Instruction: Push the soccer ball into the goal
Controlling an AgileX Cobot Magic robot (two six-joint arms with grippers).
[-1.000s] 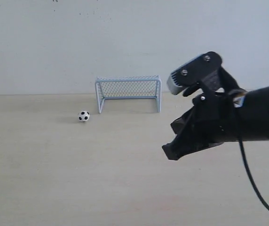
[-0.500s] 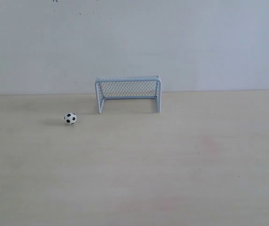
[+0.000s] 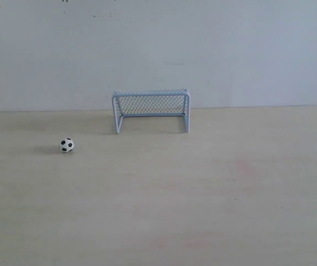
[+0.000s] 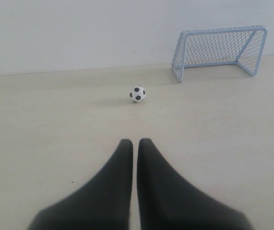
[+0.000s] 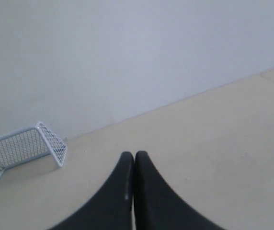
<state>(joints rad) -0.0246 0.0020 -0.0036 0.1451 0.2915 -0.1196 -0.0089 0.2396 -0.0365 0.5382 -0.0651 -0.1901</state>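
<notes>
My left jaws are pressed nearly together with just a slit between them, gripping nothing. Right jaws are pressed tight, empty too. Soccer ball [image 4: 137, 94] sits on the tabletop [image 3: 203, 194] ahead of my left jaws, well apart. It's outside the goal [image 3: 151, 110], off to its left in the exterior view.

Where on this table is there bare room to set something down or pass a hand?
The table is bare across the whole front and right of the goal. A clear gap also lies between the soccer ball and the goal's nearer post. Nowhere is crowded; only the strip between goal and wall is narrow.
</notes>
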